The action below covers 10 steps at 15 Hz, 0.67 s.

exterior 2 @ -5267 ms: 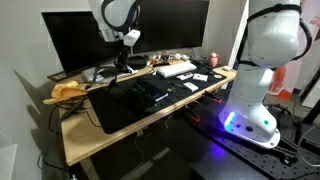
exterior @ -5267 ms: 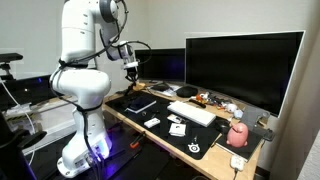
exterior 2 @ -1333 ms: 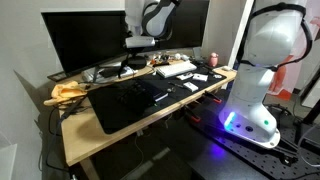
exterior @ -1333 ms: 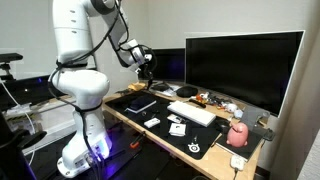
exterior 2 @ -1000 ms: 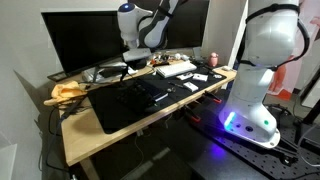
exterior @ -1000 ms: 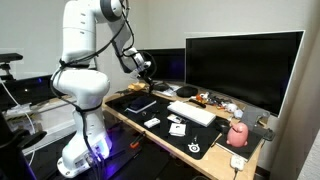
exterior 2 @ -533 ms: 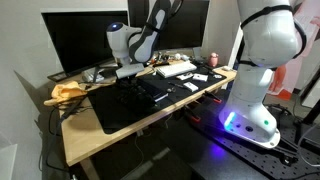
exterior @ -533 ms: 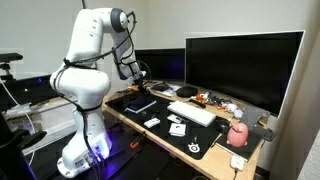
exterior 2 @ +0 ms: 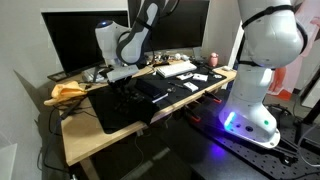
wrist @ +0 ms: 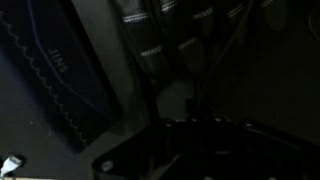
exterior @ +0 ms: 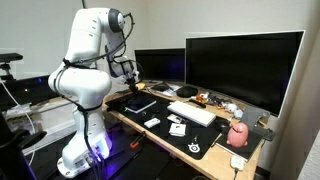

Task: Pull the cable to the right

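Tool [exterior 2: 119,72] above black mat [exterior 2: 112,110], nearly closed; dark JINS case visible in dim wrist view.

Office or computer-lab workstation. Wooden desk [exterior 2: 82,142] carries two dark monitors: big one [exterior: 243,68] at 3 o'clock in an exterior view, smaller one [exterior: 160,64] approx 12. White keyboard [exterior: 192,113] sits in front of the big screen, w/ black desk mat [exterior 2: 125,108] mid-desk. Pink figurine-like toy [exterior 2: 212,60] at 4 o'clock. White robot arm [exterior: 84,70] stands on a black platform beside the desk, its base [exterior 2: 240,122] glowing blue, so it reads as a research lab w/ office furniture.
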Available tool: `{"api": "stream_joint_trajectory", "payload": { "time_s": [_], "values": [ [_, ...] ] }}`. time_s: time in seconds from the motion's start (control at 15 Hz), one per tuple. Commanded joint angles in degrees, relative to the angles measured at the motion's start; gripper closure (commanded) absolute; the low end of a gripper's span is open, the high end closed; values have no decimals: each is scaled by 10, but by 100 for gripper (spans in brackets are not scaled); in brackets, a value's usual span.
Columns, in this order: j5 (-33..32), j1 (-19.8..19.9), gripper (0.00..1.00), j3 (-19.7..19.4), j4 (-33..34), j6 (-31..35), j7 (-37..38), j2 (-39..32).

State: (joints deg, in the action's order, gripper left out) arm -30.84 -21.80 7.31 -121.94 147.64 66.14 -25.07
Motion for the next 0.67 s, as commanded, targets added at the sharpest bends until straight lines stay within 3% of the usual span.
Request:
{"api": "stream_joint_trajectory", "payload": {
  "time_s": [0.0,0.27,0.33,0.6],
  "values": [
    [43,-19,99,-6,3,-45,-40,12],
    [52,-24,99,-12,10,-72,-50,15],
    [53,-23,77,-12,10,-75,-51,16],
    [56,-20,48,-13,9,-80,-53,27]
  ]
}}
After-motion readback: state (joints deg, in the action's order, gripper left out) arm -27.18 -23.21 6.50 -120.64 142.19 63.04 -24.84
